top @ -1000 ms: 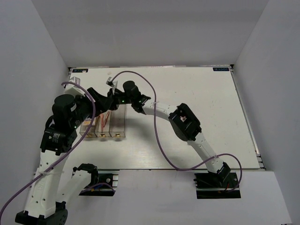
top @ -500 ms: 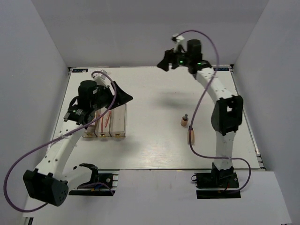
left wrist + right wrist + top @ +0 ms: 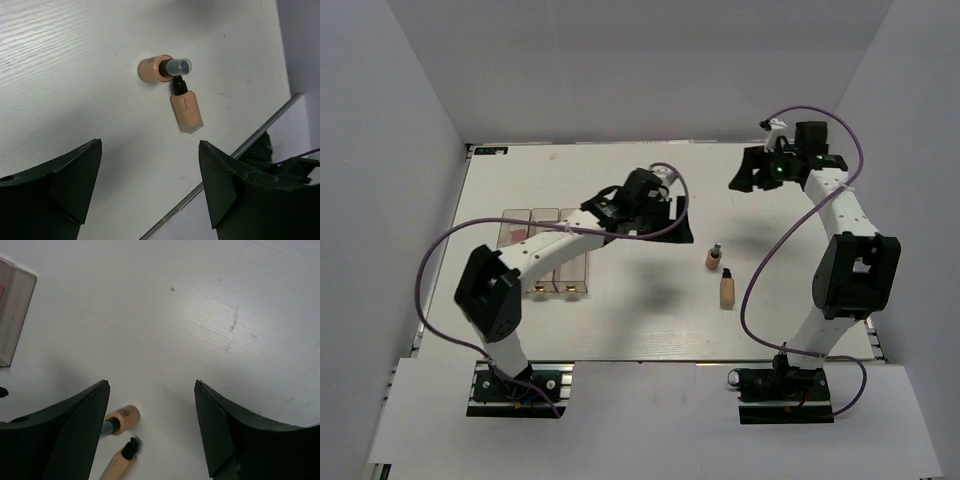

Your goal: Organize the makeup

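We see round beige bottle [image 3: 152, 69] beside flat-sided beige bottle [image 3: 186, 112], probably plastic; left gripper [image 3: 150, 150], right gripper [image 3: 151, 387] overhead, spread, empty.

beige bottles: 2, one round and grey-capped [image 3: 714, 260], one flat-sided and black-capped [image 3: 726, 292] | clear box [image 3: 568, 274]: 1, left on the surface [image 3: 650, 325], compartments: 3 | items inside box: too small to count | robot arms: 2, left [image 3: 535, 248], right [image 3: 840, 200]
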Robot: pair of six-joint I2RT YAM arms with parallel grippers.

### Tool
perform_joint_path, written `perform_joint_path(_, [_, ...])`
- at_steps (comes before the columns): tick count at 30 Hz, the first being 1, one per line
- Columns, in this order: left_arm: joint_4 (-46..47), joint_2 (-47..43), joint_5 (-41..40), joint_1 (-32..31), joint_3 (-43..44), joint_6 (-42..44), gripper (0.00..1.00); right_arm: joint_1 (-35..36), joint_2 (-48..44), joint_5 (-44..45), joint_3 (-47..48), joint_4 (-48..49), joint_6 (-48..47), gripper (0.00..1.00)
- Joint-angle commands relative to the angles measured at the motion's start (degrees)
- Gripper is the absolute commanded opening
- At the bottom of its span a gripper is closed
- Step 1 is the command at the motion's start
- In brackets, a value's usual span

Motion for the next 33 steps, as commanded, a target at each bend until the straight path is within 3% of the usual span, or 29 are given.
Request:
perform_joint_path(1, [-1.80, 3.37, -7.21, -4.29, 4.90, 3.77, 0.88, -5.35, -4.38, -2.69, -2.22, -3.42, -1.22, 0.74])
perform_joint_path(3, [-1.62, 7.23, -8.98, -5.71, 7.88, 4.38, 0.90, -6.68, -4.73, -3.57, -2.84, -3.59, -1.22, 0.66])
perform_joint_path(9, [-1.36, 14.72, -13.46, -9.67, 16.14, 7.11, 0.94, -11.70, -5.17, -7.08, -4.51, -3.68, 0.28, 0.62])
perform_joint_path(14, [1.98, 19.37, -14.78, -12.30, 17.91, 9.22, 0.97, -12.93, -5.87, -7.88, -5.65, -3.60, -0.60, 0.61])
perform_joint_path(23, [-0.30, 27.98, -17.77, -14.59, 26.69, 11.77, 0.97, -13.46, -6.49, -9.72, -7.67, -3.68, -1.13, 0.61])
perform_joint_path(33, [-2.41, 32.03, -20.67, -14.59, 27.93, 10.98, 0.87, -13.63, -7.54, -9.90, -9.08, -3.33, -1.92, 0.61])
